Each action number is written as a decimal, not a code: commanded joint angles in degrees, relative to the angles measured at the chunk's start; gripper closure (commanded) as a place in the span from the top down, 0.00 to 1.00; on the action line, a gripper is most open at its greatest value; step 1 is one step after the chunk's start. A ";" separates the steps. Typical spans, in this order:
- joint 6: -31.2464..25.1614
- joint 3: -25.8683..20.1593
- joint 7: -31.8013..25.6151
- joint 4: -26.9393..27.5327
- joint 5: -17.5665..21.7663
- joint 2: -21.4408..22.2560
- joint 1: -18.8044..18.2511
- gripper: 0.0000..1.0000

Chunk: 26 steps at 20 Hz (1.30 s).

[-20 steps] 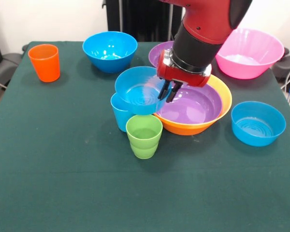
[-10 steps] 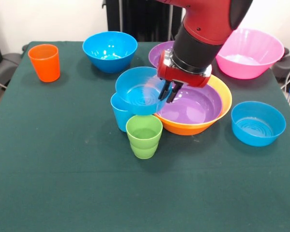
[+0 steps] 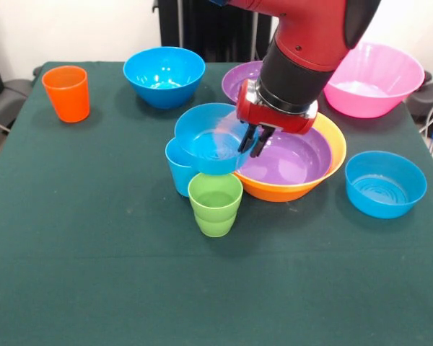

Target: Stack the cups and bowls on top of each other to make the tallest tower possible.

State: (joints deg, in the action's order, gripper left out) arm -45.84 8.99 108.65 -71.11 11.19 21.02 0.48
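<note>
A small glossy blue plastic bowl (image 3: 211, 138) is pinched at its right rim by the black fingers of the red gripper (image 3: 250, 140), one finger inside the wall and one outside, and is carried low over the light blue plastic cup (image 3: 179, 170), on whose mouth it appears to rest or nearly rest. Because the grip is taken at one edge only, the bowl could tilt or swing; were it released off-centre, it would probably slide off the narrow cup mouth and strike the ridged green plastic cup (image 3: 215, 204) standing just in front, which could be knocked over. Its right side also lies close to the rim of the large orange-yellow plastic bowl (image 3: 337, 147), so a catch there is possible. Inside that bowl a wide purple plastic bowl (image 3: 289, 158) is nested; a second purple bowl (image 3: 239, 78) is partly hidden behind the arm. All visible interiors are empty: the held bowl, the green cup, the far blue bowl (image 3: 164, 75), the right-hand blue bowl (image 3: 385, 184) and the large pink plastic bowl (image 3: 374, 79). The orange plastic cup (image 3: 66, 93) stands well apart at the far left corner of the green-covered table (image 3: 94, 274). No tall tower is yet built.
</note>
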 commanded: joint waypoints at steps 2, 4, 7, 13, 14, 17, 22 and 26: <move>4.37 -6.35 -3.15 2.77 3.39 -1.13 0.33 0.00; 4.15 -6.20 -3.29 2.87 3.48 -1.16 0.41 0.00; 3.92 -6.07 -3.41 2.86 3.51 -1.21 0.44 0.00; 3.00 -6.13 -3.68 3.32 3.43 -1.73 0.35 0.00; 2.90 -6.05 -3.62 3.42 3.47 -1.80 0.42 0.00; 2.00 -6.16 -3.73 3.76 3.20 -2.04 0.33 0.00; -0.09 -6.39 -4.57 4.01 2.93 -2.14 0.26 0.00; -0.08 -6.25 -4.57 4.09 3.06 -2.23 0.36 0.00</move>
State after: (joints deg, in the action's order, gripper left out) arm -45.09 8.98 108.65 -69.26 11.19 20.34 0.48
